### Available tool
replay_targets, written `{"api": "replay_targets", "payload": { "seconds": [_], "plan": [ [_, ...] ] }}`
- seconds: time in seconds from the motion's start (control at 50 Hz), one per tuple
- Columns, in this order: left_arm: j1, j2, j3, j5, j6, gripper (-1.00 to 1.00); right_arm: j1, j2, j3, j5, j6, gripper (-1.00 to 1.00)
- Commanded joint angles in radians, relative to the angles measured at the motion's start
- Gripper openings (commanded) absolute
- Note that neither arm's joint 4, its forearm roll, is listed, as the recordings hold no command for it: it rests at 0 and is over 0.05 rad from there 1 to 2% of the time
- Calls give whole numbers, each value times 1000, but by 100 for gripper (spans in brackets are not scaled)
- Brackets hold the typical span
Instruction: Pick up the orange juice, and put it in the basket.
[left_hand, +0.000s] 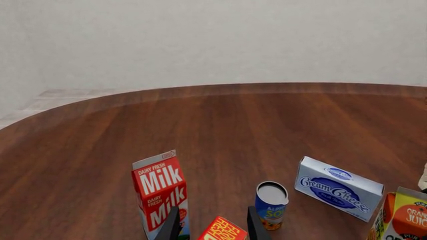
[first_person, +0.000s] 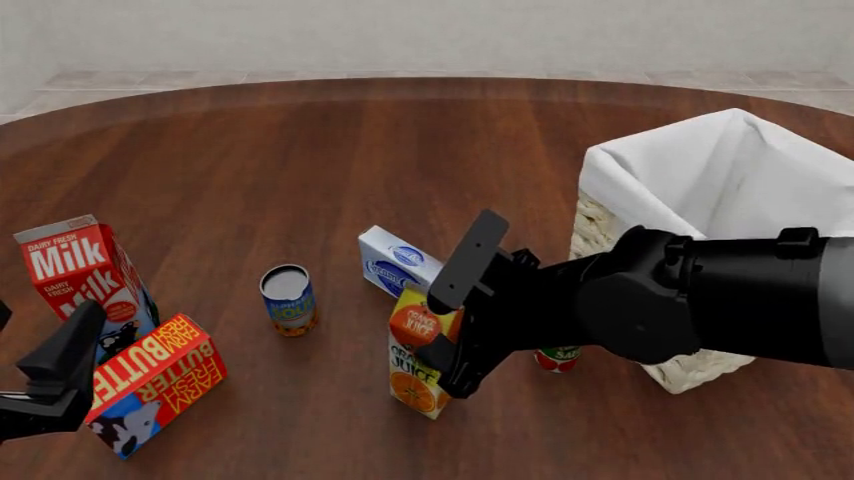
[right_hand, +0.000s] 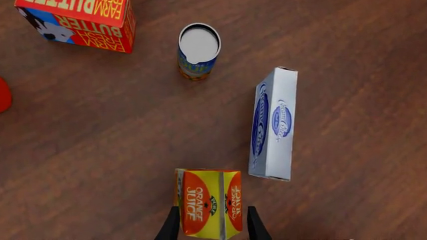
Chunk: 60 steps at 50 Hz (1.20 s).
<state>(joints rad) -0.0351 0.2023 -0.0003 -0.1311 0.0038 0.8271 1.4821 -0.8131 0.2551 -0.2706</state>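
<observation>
The orange juice (first_person: 416, 362) is a yellow and orange carton standing upright on the table, just left of the basket (first_person: 627, 160). My right gripper (first_person: 447, 340) hangs over the carton. In the right wrist view the carton's top (right_hand: 207, 202) sits between the two fingers (right_hand: 171, 226). The jaws are open, one on each side of the carton. My left gripper (first_person: 74, 365) is open and empty at the front left, by the butter box (first_person: 154, 385). The orange juice also shows in the left wrist view (left_hand: 403, 220).
A milk carton (first_person: 80, 280) stands at the left behind the butter box. A blue can (first_person: 288, 298) and a cream cheese box (first_person: 398, 262) lie beside the juice. A small red-labelled item (first_person: 558, 358) sits by the basket's wicker wall.
</observation>
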Motion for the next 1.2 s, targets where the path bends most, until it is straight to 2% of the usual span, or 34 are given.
{"api": "replay_targets", "payload": {
  "seconds": [0.02, 0.22, 0.5, 0.52, 0.76, 0.86, 0.9, 0.92, 1.08, 1.2],
  "plan": [
    [-4, 20, 0, -21, -1, 100, 1, 42, 32, -39, 12, 100],
    [-11, 27, 0, -27, 3, 100, 8, 72, 66, -76, 34, 100],
    [-11, 37, 0, -35, 6, 100, 15, 36, 71, -89, 2, 100],
    [-10, 38, 0, -36, 5, 100, 17, 32, 71, -85, 3, -100],
    [-11, 44, 0, -40, 5, 100, 6, -45, 41, -11, -17, -100],
    [-15, 42, 0, -39, 5, 100, 6, -97, -3, 65, -13, -100],
    [-15, 38, 0, -34, 5, 100, 9, -130, -34, 115, -6, -100],
    [-15, 42, 0, -38, 4, 100, 18, -151, -63, 160, 19, -100],
    [-19, 30, 0, -26, 1, 100, 5, -226, -170, 342, -24, -100],
    [-17, 31, 0, -29, -5, 100, -8, -282, -276, 488, -36, -100]
  ]
}}
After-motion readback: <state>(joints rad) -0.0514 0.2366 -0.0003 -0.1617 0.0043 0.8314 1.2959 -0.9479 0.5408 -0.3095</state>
